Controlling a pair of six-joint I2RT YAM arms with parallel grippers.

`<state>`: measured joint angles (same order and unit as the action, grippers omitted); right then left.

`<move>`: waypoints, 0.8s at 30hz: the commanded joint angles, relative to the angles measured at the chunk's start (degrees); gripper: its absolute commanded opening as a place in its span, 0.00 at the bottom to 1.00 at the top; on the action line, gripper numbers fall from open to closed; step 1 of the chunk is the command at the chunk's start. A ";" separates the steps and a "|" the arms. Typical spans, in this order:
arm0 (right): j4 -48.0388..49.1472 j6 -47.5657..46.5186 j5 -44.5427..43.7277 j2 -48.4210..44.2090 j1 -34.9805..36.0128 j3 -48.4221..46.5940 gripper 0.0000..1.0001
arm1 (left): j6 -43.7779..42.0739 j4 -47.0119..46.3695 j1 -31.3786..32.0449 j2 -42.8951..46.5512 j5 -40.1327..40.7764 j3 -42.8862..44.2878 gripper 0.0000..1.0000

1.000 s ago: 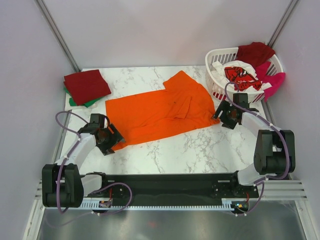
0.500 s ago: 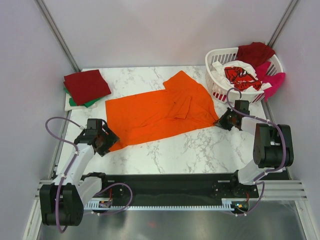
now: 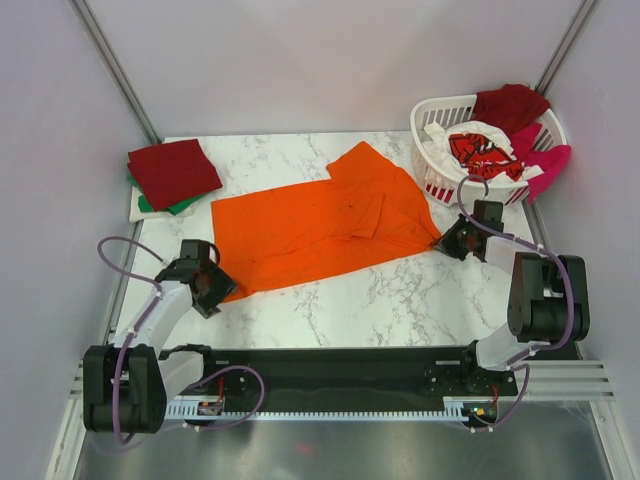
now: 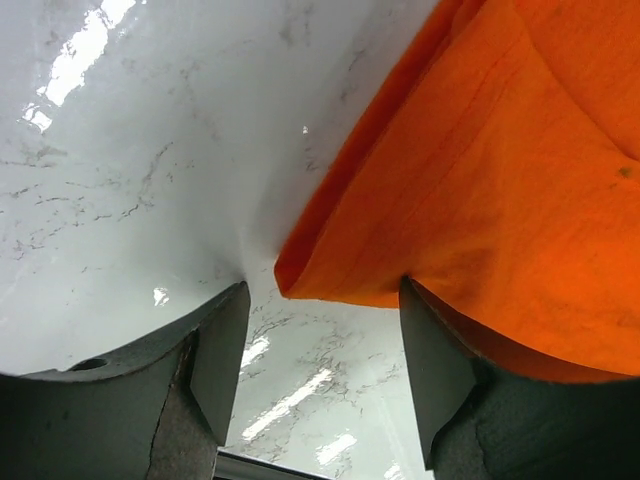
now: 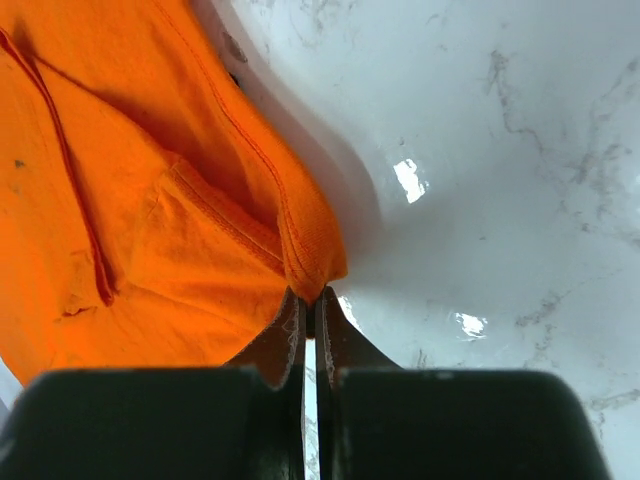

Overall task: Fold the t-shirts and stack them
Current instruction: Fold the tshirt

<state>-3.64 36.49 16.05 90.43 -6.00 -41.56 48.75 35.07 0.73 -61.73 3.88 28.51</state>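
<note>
Your right gripper (image 5: 308,300) has its fingers pressed right together, and they're pinching the right-hand corner of the plain bright orange cloth t-shirt (image 3: 320,225). The wrist view shows the hem bunched up right at the tips. Your left gripper (image 4: 322,290) is spread, with the shirt's near-left corner sitting in the gap between the two fingers. It's down low at the tabletop, and neither pad is clamping the cloth.

The orange shirt itself is lying flat-ish across the middle of the white marble-look table (image 3: 400,295), running from near left to far right. One flap is folded over on its right half.

At the far left corner you've got a folded dark red t-shirt (image 3: 172,170) sitting on top of a green t-shirt (image 3: 165,206) that only peeks out along the near edge.

At the far right, the white slatted plastic laundry basket (image 3: 430,170) holds a white t-shirt with red print (image 3: 478,150). Another dark red t-shirt (image 3: 510,105) hangs over its far rim and a magenta t-shirt (image 3: 548,160) spills over its right side.
</note>
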 commanded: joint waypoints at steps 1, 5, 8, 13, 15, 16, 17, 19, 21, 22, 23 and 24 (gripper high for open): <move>1.53 0.60 -1.03 -2.19 -1.47 0.52 0.00 | 1.61 -3.78 0.41 -2.07 2.97 -0.04 0.69; 1.44 0.34 -2.86 -2.10 -2.09 0.95 0.00 | 0.12 -5.71 0.41 -5.23 4.56 0.84 0.52; 1.44 0.16 -2.61 -1.67 -2.17 0.96 0.00 | -0.76 -7.38 0.41 -7.08 4.65 2.25 0.31; 1.70 0.16 -1.73 -0.96 -2.09 1.04 0.00 | -2.87 -10.11 0.50 -9.27 4.03 4.88 0.06; 1.62 0.16 -1.55 -1.22 -2.17 1.31 0.00 | -4.19 -9.93 0.41 -9.20 4.55 6.02 0.02; 1.70 0.33 -1.29 -1.92 -2.17 1.66 0.00 | -4.19 -9.24 0.32 -8.06 5.17 6.46 0.02; 1.53 0.68 -0.85 -2.45 -2.09 2.01 0.00 | -3.58 -6.27 -0.46 -7.44 4.91 7.08 0.02; 1.53 1.39 0.55 -4.64 -1.56 3.67 0.00 | -4.45 -5.28 -7.22 -6.47 -3.15 8.31 0.02; 0.83 2.70 1.61 -6.57 -1.21 4.90 0.00 | -6.91 -2.82 -11.52 -5.77 -7.29 9.97 0.02; 0.22 2.88 1.70 -8.59 -1.12 6.04 0.00 | -7.70 -1.42 -12.24 -5.59 -7.22 10.51 0.02; -0.57 3.06 1.70 -9.65 -1.21 6.58 0.00 | -8.93 0.77 -12.77 -5.07 -6.87 10.95 0.02; -2.15 2.71 1.53 -10.79 -1.12 7.10 0.00 | -9.11 1.83 -13.47 -4.63 -6.26 11.21 0.02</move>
<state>-4.34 38.22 16.97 84.16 -7.18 -35.79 44.05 32.29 -10.87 -68.66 -0.47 36.93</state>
